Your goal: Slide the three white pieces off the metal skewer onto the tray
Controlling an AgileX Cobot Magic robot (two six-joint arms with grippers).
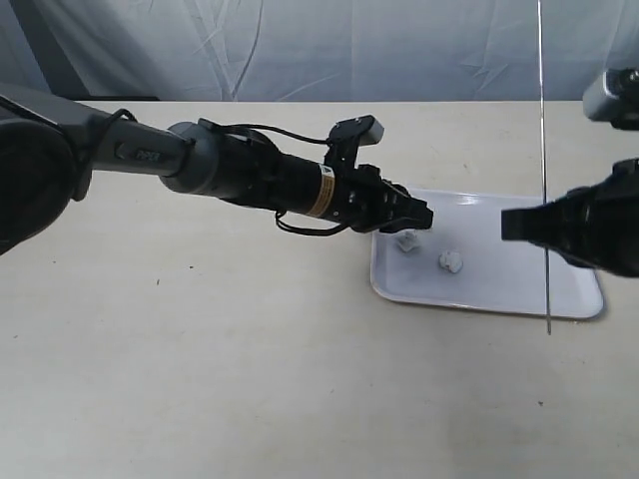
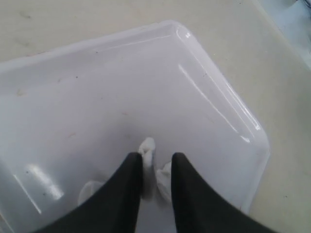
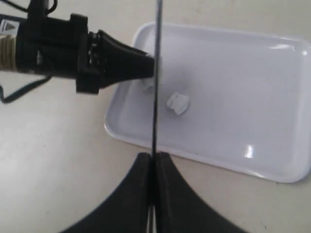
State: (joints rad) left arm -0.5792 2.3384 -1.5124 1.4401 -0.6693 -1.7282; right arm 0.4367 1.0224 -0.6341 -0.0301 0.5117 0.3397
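The white tray (image 1: 499, 284) lies on the table right of centre. My left gripper (image 1: 419, 215) hovers low over its far-left corner, jaws a little apart and open. The left wrist view shows three white pieces on the tray (image 2: 204, 73) below my left gripper (image 2: 156, 158): one (image 2: 147, 144) at the fingertips, one (image 2: 164, 178) beside a finger, one (image 2: 90, 190) off to the side. Two lumps (image 1: 406, 240) (image 1: 451, 261) show in the exterior view. My right gripper (image 3: 154, 155) is shut on the metal skewer (image 3: 156, 73), held upright (image 1: 543, 150). No lump shows on the skewer.
The beige tabletop (image 1: 200, 359) stretches around the tray. A pale fabric backdrop (image 1: 300, 40) hangs behind the table. The left arm (image 1: 250, 175) reaches across the table's middle toward the tray. In the right wrist view the left gripper (image 3: 141, 65) sits just behind the skewer.
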